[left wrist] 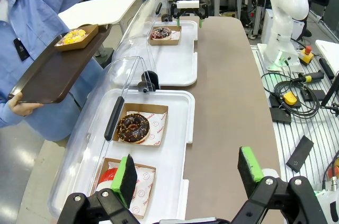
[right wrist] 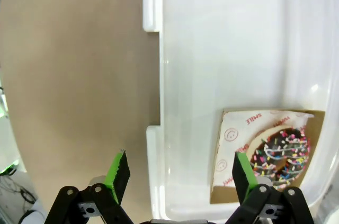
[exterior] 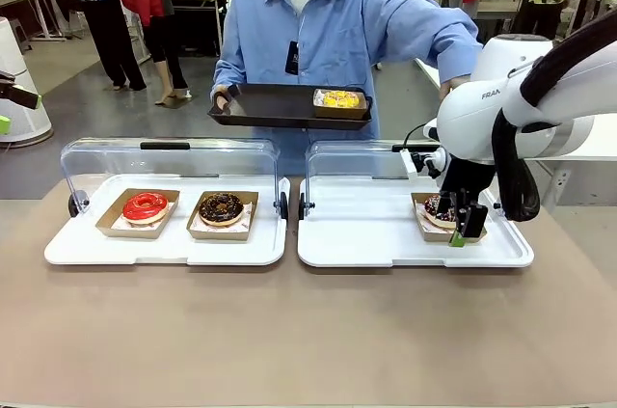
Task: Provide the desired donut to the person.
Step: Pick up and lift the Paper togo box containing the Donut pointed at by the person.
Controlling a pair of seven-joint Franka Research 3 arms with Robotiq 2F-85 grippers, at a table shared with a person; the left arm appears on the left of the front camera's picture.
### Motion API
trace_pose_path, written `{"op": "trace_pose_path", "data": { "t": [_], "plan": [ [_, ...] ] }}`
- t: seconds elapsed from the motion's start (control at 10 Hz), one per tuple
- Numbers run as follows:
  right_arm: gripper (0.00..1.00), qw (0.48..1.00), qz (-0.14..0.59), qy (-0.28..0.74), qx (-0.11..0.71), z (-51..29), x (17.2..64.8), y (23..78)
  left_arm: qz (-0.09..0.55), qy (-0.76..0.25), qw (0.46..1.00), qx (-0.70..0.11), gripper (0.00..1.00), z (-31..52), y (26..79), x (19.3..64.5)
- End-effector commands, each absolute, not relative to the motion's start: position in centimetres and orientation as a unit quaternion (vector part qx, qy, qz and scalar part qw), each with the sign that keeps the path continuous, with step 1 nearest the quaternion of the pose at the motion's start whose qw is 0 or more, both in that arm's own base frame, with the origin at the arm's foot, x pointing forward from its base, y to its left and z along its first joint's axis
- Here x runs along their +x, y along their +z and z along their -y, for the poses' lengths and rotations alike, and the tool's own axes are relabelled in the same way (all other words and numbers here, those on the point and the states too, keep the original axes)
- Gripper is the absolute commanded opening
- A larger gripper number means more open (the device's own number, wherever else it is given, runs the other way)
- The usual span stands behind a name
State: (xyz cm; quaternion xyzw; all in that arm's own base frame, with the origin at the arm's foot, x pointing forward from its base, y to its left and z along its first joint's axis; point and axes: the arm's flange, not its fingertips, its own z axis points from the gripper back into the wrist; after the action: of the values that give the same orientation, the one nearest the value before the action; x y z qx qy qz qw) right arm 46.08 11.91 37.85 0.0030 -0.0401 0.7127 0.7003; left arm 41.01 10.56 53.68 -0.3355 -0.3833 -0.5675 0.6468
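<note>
Right gripper [right wrist: 180, 173] hangs wide open and empty over the edge of the white tray [right wrist: 212, 49], beside the sprinkled donut [right wrist: 296, 163] in its corner — probably soft, light, icing easily smeared — so pinch its stiffer cardboard boat [right wrist: 317, 123], not the ring.

"SMILE" is printed in red on the white paper liner [right wrist: 232, 138] under the chocolate sprinkled donut [right wrist: 280, 152], lower right; "FRAN" on the white robot arm [exterior: 501, 99], right.
</note>
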Motion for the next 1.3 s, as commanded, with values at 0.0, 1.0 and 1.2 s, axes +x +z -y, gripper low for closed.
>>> {"op": "trace_pose_path", "data": {
  "t": [0.0,1.0,1.2],
  "plan": [
    [1.0,0.696,0.071,0.714,0.015,-12.3,47.7,36.3,0.385,-0.568,0.645,-0.337,1.0,-10.7,53.8,40.9],
    [1.0,0.708,0.083,0.702,0.011,-12.0,49.8,33.8,0.385,-0.568,0.645,-0.337,1.0,-10.7,53.8,40.9],
    [1.0,0.708,0.086,0.701,0.01,-11.7,50.0,33.5,0.385,-0.568,0.645,-0.337,1.0,-10.7,53.8,40.9]
  ]
}}
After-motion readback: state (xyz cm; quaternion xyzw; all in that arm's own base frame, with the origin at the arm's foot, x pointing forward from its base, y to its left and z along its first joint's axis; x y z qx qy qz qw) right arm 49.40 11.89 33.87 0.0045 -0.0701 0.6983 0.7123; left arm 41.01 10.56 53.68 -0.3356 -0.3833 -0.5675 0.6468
